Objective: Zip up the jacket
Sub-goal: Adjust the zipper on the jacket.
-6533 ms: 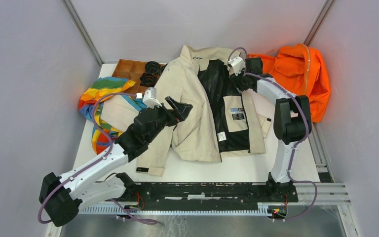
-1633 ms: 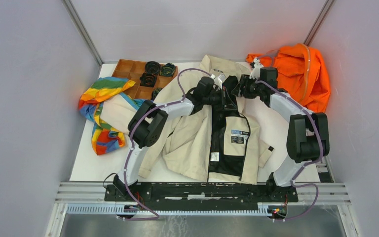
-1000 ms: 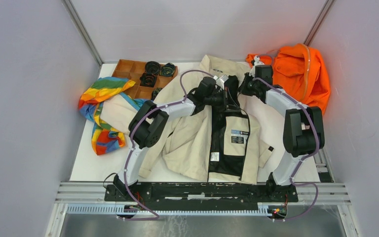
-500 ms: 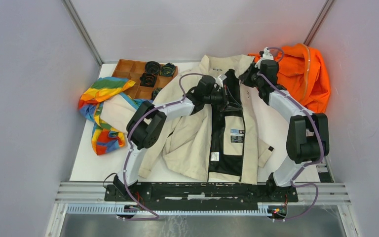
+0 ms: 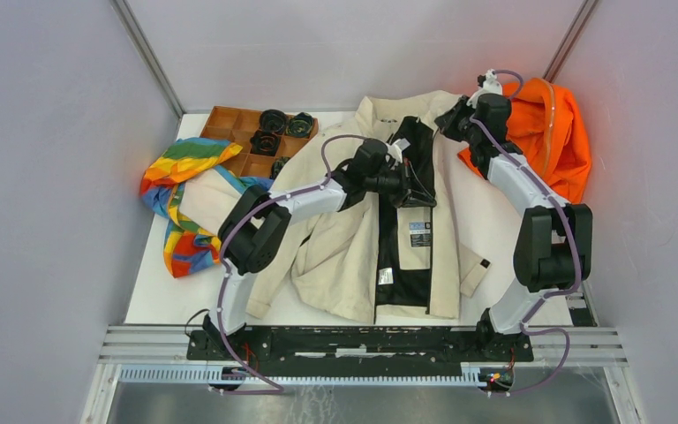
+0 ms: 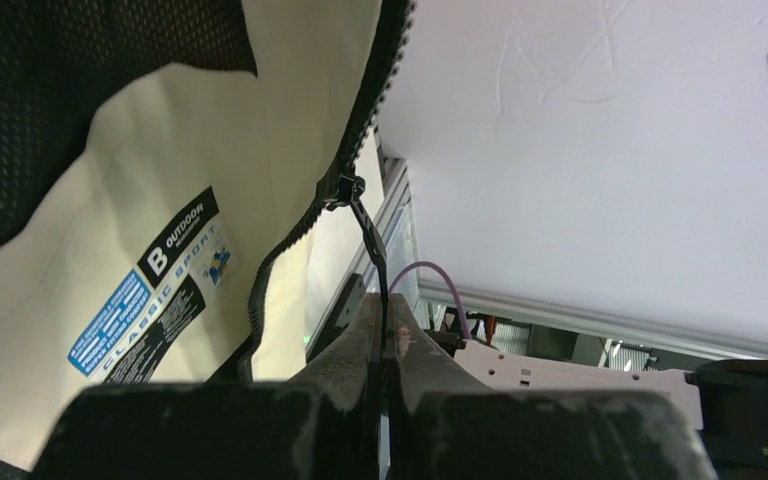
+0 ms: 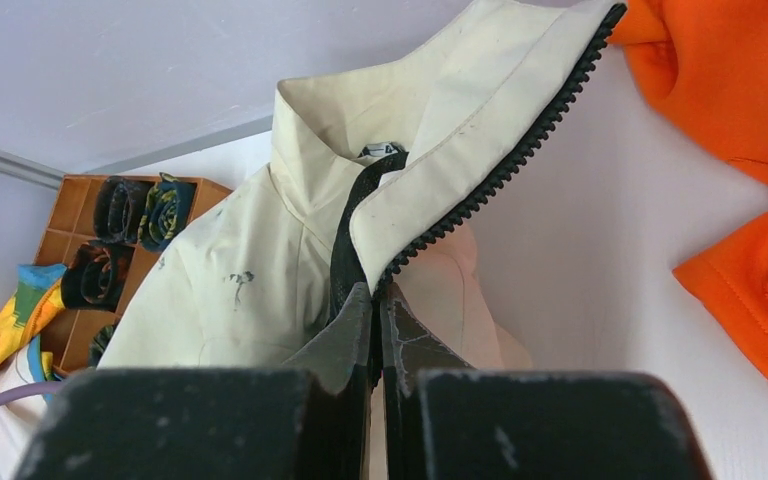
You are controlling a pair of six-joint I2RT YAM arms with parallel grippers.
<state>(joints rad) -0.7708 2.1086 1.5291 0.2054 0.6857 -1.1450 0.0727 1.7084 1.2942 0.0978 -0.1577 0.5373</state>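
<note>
On 1 table (image 5: 485, 225) lies 1 jacket (image 5: 344, 238), with 1 zipper slider (image 6: 338, 188) on its teeth and 2 labels inside (1 blue-and-black label (image 5: 419, 232), 1 white label (image 5: 387, 276)). Around it are 1 orange garment (image 5: 552, 132), 1 rainbow-striped cloth (image 5: 185, 163) and 1 wooden tray (image 5: 225, 122) with 4 dark rolled items (image 5: 273, 119); its compartments are too covered to count. There are 2 robot arms, the left arm (image 5: 300, 201) and the right arm (image 5: 516, 181), and 2 grippers, the left gripper (image 6: 382, 325) and the right gripper (image 7: 375, 300).
</note>
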